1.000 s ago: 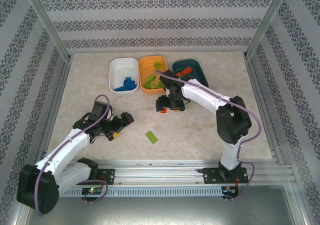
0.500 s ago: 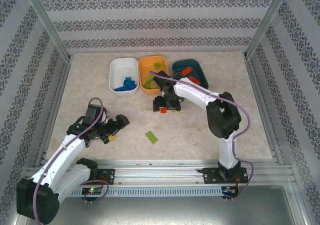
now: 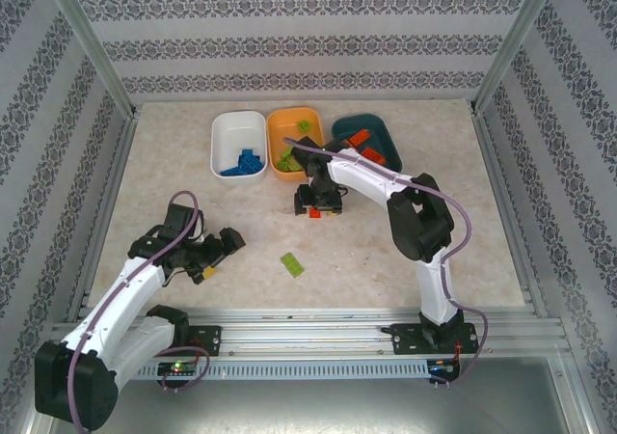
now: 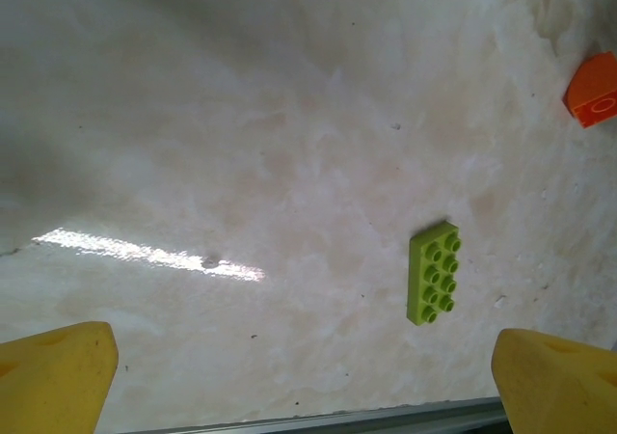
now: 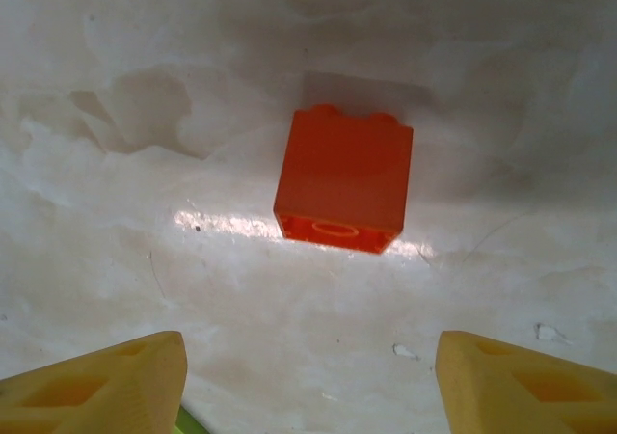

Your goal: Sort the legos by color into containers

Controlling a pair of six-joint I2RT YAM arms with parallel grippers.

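Observation:
An orange lego [image 5: 342, 178] lies on its side on the table, hollow underside toward the camera. My right gripper [image 5: 308, 386] hovers open just above it, its yellow fingertips [image 5: 96, 386] spread wide. From above, the right gripper [image 3: 318, 205] stands over this lego [image 3: 315, 215], just in front of the orange container [image 3: 292, 118]. A lime green lego [image 4: 434, 272] lies flat, studs up, ahead and right of my open, empty left gripper [image 4: 304, 395]. The white container [image 3: 224, 130] holds blue legos, the orange one green legos, the teal container [image 3: 386, 137] orange legos.
The green lego [image 3: 291, 264] lies in the open middle of the table between the arms. The left gripper [image 3: 220, 257] is near the front left. A metal rail [image 3: 308, 323] runs along the near edge. Patterned walls enclose the table.
My left gripper has drawn back toward the near left. The right arm's elbow has swung left, while its gripper stays over the orange lego, shifted slightly left.

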